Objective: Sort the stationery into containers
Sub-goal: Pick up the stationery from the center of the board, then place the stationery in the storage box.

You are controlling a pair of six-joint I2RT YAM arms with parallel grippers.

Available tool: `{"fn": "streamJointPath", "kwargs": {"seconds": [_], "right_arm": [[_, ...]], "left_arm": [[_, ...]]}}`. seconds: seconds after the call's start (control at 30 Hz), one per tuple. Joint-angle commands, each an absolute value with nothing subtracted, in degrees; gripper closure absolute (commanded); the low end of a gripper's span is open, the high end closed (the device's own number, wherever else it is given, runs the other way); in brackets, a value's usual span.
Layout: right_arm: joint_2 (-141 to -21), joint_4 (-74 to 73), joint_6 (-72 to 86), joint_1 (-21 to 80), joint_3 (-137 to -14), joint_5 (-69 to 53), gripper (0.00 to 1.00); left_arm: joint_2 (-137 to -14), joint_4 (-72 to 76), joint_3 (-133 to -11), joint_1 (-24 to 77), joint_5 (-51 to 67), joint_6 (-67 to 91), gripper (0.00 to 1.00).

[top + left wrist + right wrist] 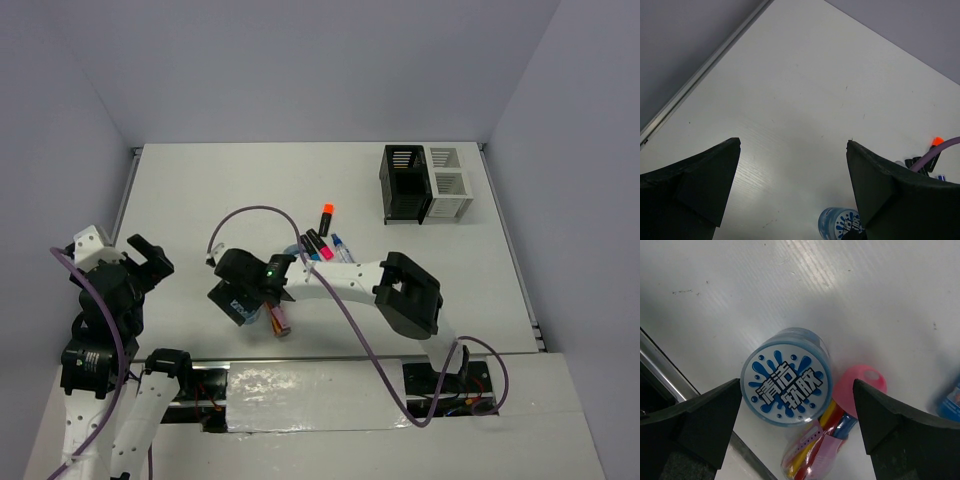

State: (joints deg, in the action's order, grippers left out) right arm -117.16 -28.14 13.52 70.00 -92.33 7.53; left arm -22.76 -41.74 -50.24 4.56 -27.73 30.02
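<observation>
A round blue jar (786, 376) with a printed lid stands on the table. A clear tube of coloured sticks (826, 447) with a pink cap (860, 385) lies against it. My right gripper (796, 382) is open above them, one finger on each side, touching neither. From above it (245, 295) hovers near the table's front, with the tube (281, 322) poking out. The markers (322, 238) lie in a bunch behind it. The black container (404, 185) and the white container (449, 183) stand at the back right. My left gripper (148, 258) is open and empty at the left.
The left wrist view shows my open left gripper (793, 141) over bare table, the blue jar (837, 224) low down and an orange marker end (938, 140) at the right. The right arm's purple cable (245, 212) loops over the table. Another blue item (952, 400) shows at the right edge.
</observation>
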Motion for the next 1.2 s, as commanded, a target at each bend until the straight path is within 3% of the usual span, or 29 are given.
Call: {"fn": "streamJointPath", "kwargs": {"seconds": [0.0, 0.03, 0.13, 0.23, 0.27, 0.37, 0.53, 0.73, 0.87, 0.97, 1.17], "right_arm": [[-118.74, -26.28, 11.87, 70.49, -95.97, 5.27, 0.03], [-119.18, -26.19, 11.87, 70.66, -95.89, 5.01, 0.04], [-119.79, -25.75, 11.78, 70.84, -95.8, 5.19, 0.23], [-119.71, -24.0, 11.25, 70.75, -94.92, 5.36, 0.56], [-119.62, -23.47, 11.51, 70.75, -94.75, 6.23, 1.0], [-116.82, -19.61, 11.51, 70.93, -92.65, 7.21, 1.0], [-100.93, -9.86, 11.25, 68.92, -86.67, 5.45, 1.0], [-82.37, -6.57, 13.27, 48.73, -77.53, 10.53, 1.0], [-85.41, -14.56, 15.1, 28.8, -81.37, 21.33, 1.0], [-90.17, -17.84, 14.86, 20.34, -85.86, 21.45, 1.0], [-99.31, -21.71, 11.0, 15.21, -97.2, 20.65, 1.0]], "left_arm": [[-23.03, -38.94, -50.71, 4.22, -27.07, 29.44, 0.01], [-23.03, -38.85, -50.8, 4.22, -27.07, 29.44, 0.01], [-22.85, -38.85, -50.8, 4.22, -26.98, 29.36, 0.01], [-22.76, -38.76, -50.8, 4.22, -26.81, 29.27, 0.01], [-22.68, -38.67, -50.8, 4.22, -26.81, 29.35, 0.01], [-22.41, -38.76, -50.71, 4.22, -26.89, 29.27, 0.01], [-22.41, -38.76, -50.71, 4.22, -26.81, 29.35, 0.01], [-21.8, -38.76, -50.71, 4.22, -26.98, 29.36, 0.01], [-21.8, -38.5, -50.54, 4.13, -26.72, 29.27, 0.01], [-22.15, -38.41, -50.63, 4.22, -26.46, 29.18, 0.01], [-24.34, -38.14, -50.62, 4.04, -24.87, 28.57, 0.01]]}}
